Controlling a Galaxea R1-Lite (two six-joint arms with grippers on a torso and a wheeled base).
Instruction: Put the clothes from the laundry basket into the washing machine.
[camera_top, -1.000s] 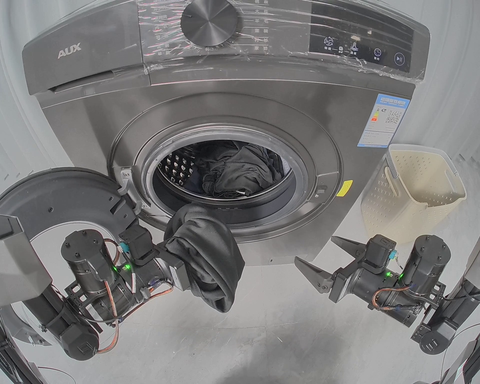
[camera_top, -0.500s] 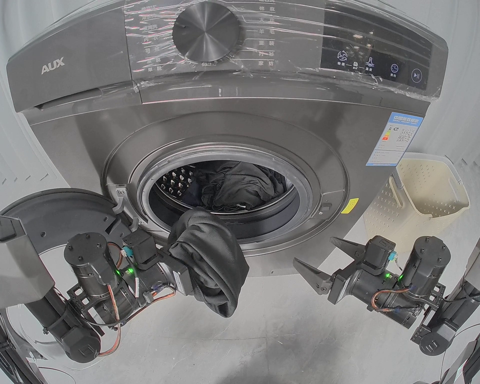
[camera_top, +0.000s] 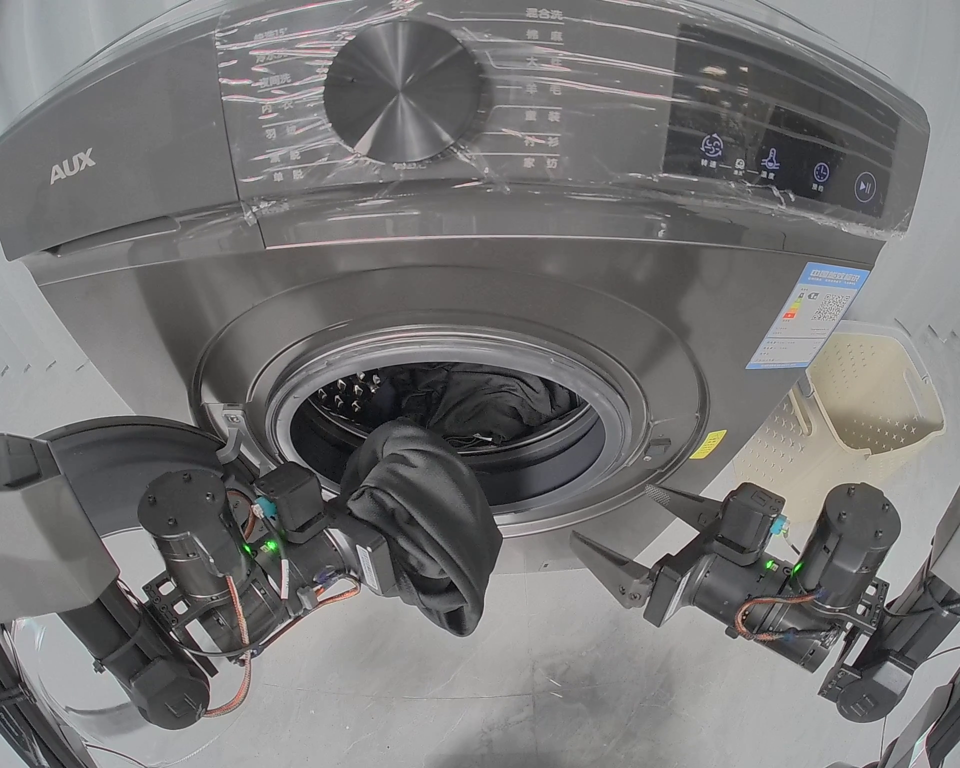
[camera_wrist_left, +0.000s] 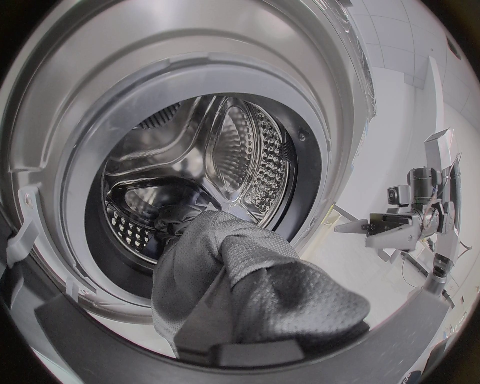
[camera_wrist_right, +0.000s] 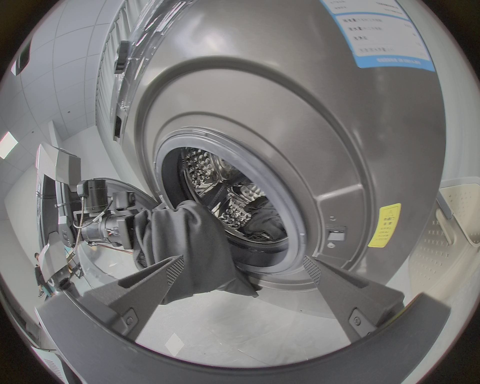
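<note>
dark grey knit garment (camera_top: 430, 515) hangs bunched from the left claw (camera_top: 372, 560), clamped shut on it, touching the lower lip of the silver washing machine's round drum mouth (camera_top: 445, 348); the drum lies ahead and slightly up. the right claw (camera_top: 615, 515) gapes wide, empty, well aside.

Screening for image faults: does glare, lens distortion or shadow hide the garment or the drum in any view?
Head view: glare streaks on the plastic film over the panel, washing machine bowed; dark garment plain. Left wrist view: fisheye with black corners, bright reflections in the drum. Right wrist view: same fisheye and black corners; garment readable.
</note>
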